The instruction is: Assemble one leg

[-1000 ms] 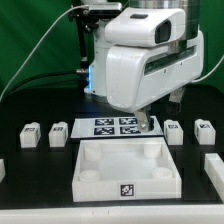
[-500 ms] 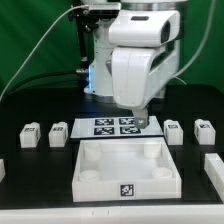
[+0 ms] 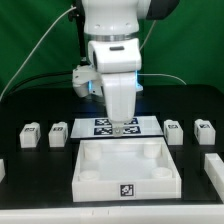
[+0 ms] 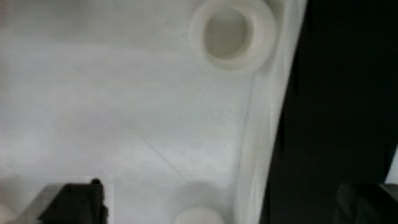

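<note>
The leg (image 3: 174, 130) sits on the black worktop (image 3: 40, 165) just off the marker board's (image 3: 100, 127) end, on the exterior view's right, untouched and apart from my claw (image 3: 122, 128). My claw hangs over that board by the white tray's (image 3: 125, 175) far rim, fingers (image 4: 75, 200) spread wide, holding nothing.

The leg (image 3: 58, 134) is white with a black-and-white square tag, the tray (image 3: 100, 182) white, the table (image 3: 30, 190) black.
</note>
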`<state>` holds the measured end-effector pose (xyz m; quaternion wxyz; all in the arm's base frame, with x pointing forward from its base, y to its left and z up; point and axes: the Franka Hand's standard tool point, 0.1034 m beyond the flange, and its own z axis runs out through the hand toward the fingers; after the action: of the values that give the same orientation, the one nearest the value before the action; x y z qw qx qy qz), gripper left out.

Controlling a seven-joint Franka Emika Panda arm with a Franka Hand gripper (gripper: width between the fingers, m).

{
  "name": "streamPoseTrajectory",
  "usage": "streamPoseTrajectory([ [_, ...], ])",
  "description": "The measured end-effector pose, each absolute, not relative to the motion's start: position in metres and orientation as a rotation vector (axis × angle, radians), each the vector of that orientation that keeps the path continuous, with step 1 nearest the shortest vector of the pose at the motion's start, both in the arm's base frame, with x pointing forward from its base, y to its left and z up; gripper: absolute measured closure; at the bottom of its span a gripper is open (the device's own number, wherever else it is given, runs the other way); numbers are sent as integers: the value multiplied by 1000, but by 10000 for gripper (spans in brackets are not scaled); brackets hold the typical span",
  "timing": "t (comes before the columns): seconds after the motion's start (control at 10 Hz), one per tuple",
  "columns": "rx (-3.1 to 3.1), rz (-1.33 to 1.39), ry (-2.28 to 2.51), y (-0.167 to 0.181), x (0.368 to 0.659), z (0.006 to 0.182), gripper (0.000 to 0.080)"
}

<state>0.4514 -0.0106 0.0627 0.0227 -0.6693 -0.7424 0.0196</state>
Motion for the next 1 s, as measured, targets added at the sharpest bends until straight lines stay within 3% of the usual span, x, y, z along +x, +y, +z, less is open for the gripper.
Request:
streamPoseTrajectory([
  [0.4,-2110,86,-2201,-6,424,19,150],
  [0.8,-2126,92,-2170,-4,428,9,179],
  [1.0,-2128,93,-2168,-5,428,9,483],
])
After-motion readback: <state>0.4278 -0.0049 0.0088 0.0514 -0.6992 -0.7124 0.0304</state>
